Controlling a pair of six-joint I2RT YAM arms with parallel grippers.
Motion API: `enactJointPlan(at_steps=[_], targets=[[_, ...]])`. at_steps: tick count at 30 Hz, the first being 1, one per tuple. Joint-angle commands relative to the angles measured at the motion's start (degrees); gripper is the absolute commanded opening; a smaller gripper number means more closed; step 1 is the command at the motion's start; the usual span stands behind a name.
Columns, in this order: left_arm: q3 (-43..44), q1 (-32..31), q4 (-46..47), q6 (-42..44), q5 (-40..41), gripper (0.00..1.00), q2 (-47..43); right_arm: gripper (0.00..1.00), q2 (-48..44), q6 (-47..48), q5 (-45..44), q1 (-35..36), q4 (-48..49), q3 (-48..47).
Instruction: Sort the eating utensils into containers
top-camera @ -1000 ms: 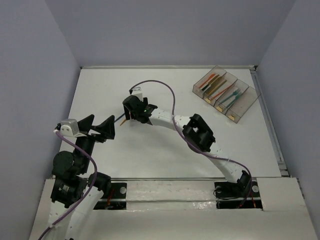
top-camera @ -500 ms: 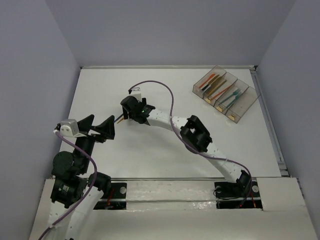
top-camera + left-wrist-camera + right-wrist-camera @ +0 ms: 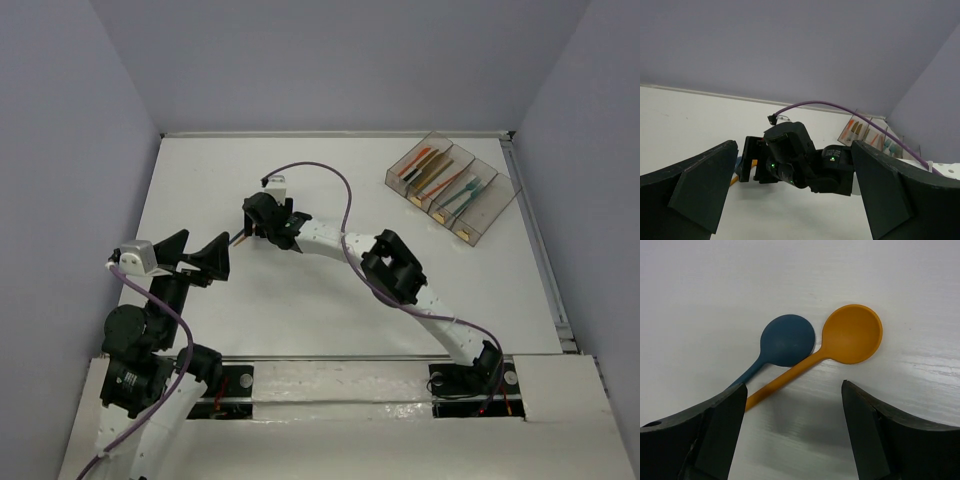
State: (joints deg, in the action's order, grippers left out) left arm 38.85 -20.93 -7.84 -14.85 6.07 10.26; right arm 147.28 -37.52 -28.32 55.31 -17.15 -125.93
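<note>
right claw point(image 3: 792, 405) jaws wide, holding nothing, hanging low over two spoons at the table's point(image 3: 480, 290) left-centre
left claw point(image 3: 200, 255) also wide and empty, parked near the left edge, just short of the right one
bins point(image 3: 497, 207) sit far right, well apart from the spoons, most already holding utensils
orange spoon point(image 3: 852, 334) and blue spoon point(image 3: 787, 340) lie bowls side by side, touching or nearly, can't tell which; handles run back toward the left finger point(image 3: 715, 425)

step looks like: grab one spoon. suggest:
- shift so only the orange handle sits between the jaws, mid-handle where it's clear of the blue one
- close across the handle, not along it
- go right down to the table, it's thin and flat
- lift straight up so the blue one isn't dragged
</note>
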Motion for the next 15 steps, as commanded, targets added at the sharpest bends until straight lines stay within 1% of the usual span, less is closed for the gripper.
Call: enactJointPlan(at_steps=[1, 5, 11, 15], targets=[[-0.1, -0.3, 2.5, 0.4, -0.4, 0.99, -0.9, 0.79, 2.0, -0.8, -2.3, 0.7, -2.5, -0.6], [0.0, -0.9, 2.4, 0.4, -0.3, 0.99, -1.0, 0.76, 1.3, 1.7, -4.4, 0.7, -2.6, 1.6], [0.0, -0.9, 2.2, 0.4, -0.1, 0.99, -1.0, 0.71, 3.6, 5.6, -6.7, 0.7, -5.5, -0.8], [0.0, -0.9, 2.0, 0.4, -0.2, 0.99, -1.0, 0.70, 4.7, 6.0, -7.0, 0.7, -6.1, -1.7]])
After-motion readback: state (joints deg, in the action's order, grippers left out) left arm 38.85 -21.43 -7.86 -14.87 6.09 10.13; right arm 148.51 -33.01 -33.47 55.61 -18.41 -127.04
